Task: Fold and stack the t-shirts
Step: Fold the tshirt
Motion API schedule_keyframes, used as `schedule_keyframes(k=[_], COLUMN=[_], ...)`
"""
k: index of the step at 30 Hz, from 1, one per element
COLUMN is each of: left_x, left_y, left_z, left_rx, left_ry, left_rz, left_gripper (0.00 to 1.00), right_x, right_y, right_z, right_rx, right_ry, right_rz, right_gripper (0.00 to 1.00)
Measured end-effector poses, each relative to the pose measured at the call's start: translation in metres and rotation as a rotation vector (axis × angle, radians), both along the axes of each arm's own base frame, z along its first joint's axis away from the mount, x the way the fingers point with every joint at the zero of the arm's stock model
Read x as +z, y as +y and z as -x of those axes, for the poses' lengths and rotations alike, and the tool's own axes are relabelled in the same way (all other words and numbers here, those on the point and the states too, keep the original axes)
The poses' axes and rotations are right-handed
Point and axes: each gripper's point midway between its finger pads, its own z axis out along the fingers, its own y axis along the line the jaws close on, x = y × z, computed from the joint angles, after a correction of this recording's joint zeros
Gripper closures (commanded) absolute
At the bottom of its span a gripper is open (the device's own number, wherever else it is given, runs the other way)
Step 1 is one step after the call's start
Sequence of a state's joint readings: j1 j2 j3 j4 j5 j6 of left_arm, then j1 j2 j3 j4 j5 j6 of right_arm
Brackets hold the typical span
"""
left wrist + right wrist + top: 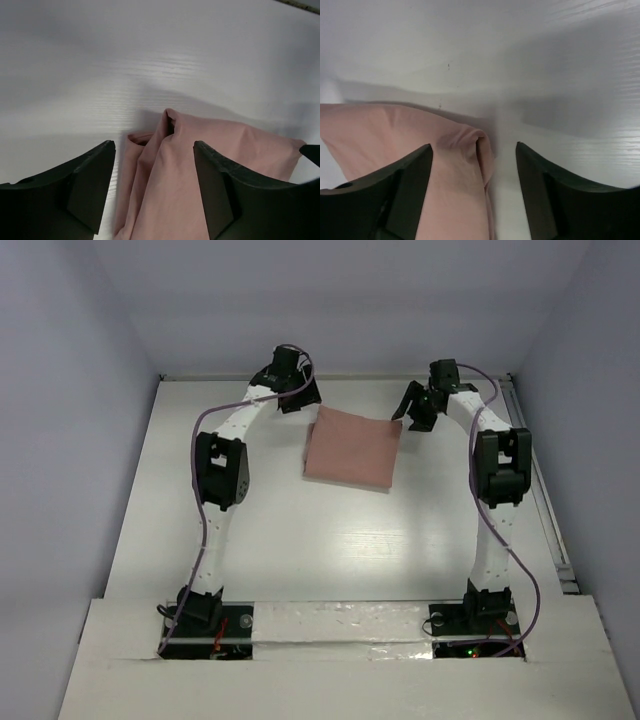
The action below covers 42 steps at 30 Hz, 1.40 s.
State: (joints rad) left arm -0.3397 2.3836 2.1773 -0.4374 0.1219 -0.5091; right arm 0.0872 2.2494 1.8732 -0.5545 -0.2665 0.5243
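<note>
At the bottom of the top view the two arms stand bolted at the near edge of the bench (300, 560), the left arm (218, 472) running up the left side and the right arm (500, 465) up the right, both reaching into the upper part of the frame. Between them, just above centre, lies the t-shirt (348, 448). It is salmon-pink and folded to a flat, near-square packet, turned slightly clockwise. It is a little wider across the frame than deep, so its long axis runs roughly left to right. No print shows, and no second shirt or stack is in view. The coming move, as I judge it, turns on the packet's far edge, which spans the space between the two grippers. The left gripper (298, 400) sits at the upper-left corner and the right gripper (412, 415) at the upper-right, each about equally near its own corner. Both are released, jaws spread wide and clamping nothing. In the left wrist view cloth fills the gap, with a raised corner fold just beyond the tips. In the right wrist view the fold lies in the left half of the gap and bare bench in the right half, so that gripper sits a shade off its corner. Count: one shirt, two arms, two grippers.
</note>
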Motion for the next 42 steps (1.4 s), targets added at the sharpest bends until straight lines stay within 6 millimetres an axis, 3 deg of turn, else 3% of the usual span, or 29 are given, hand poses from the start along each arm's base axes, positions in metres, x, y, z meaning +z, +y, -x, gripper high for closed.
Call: schedule_keyframes(k=[3,4,5,6,7,8,9,12,14,17,20,21,23,30,33,37,42], left_x=[0.013,0.019,0.025,0.030,0.036,0.043,0.048,0.054,0.044,-0.007,-0.074,-0.079,-0.075,-0.072,-0.061,-0.028,0.022], left_y=[0.007,0.009,0.011,0.014,0.015,0.014,0.009,-0.019,-0.041,-0.050,-0.027,-0.027,-0.018,0.001,0.006,0.006,-0.010], left_z=[-0.001,0.001,0.008,0.018,0.029,0.043,0.057,0.095,0.110,0.122,0.142,0.145,0.148,0.209,0.214,0.200,0.144], left_rx=[0.012,0.015,0.014,0.011,0.003,-0.010,-0.033,-0.138,-0.206,-0.241,-0.206,-0.211,-0.191,-0.186,-0.174,-0.156,-0.142], left_ry=[-0.027,-0.041,-0.045,-0.047,-0.055,-0.062,-0.066,-0.089,-0.084,-0.005,0.122,0.129,0.101,0.140,0.139,0.085,-0.048], left_rz=[0.007,0.012,0.018,0.019,0.028,0.039,0.050,0.103,0.131,0.118,0.074,0.112,0.134,0.144,0.132,0.131,0.160], left_gripper=[0.39,0.49,0.53,0.56,0.71,0.76,0.78,0.85,0.89,0.92,0.94,0.94,0.94,0.93,0.90,0.86,0.86], right_x=[0.005,0.012,0.019,0.027,0.035,0.044,0.051,0.065,0.058,0.018,-0.032,-0.044,-0.045,-0.041,-0.034,-0.006,0.041], right_y=[-0.003,-0.003,-0.003,-0.002,0.000,0.004,0.009,0.045,0.071,0.096,0.089,0.085,0.083,0.080,0.079,0.081,0.099], right_z=[0.000,-0.001,0.000,0.002,0.007,0.016,0.026,0.065,0.089,0.125,0.158,0.164,0.163,0.166,0.170,0.162,0.100], right_rx=[-0.003,-0.003,-0.001,0.004,0.008,0.020,0.028,0.110,0.176,0.242,0.226,0.213,0.208,0.206,0.214,0.235,0.265], right_ry=[-0.002,-0.013,-0.027,-0.045,-0.056,-0.081,-0.084,-0.112,-0.098,-0.015,0.118,0.149,0.143,0.100,0.093,0.060,-0.088], right_rz=[0.000,-0.004,-0.007,-0.007,-0.008,-0.010,-0.018,-0.045,-0.065,-0.085,-0.072,-0.074,-0.106,-0.109,-0.108,-0.125,-0.172], right_gripper=[0.24,0.28,0.38,0.56,0.89,0.98,1.00,1.00,1.00,1.00,1.00,1.00,1.00,1.00,1.00,1.00,1.00])
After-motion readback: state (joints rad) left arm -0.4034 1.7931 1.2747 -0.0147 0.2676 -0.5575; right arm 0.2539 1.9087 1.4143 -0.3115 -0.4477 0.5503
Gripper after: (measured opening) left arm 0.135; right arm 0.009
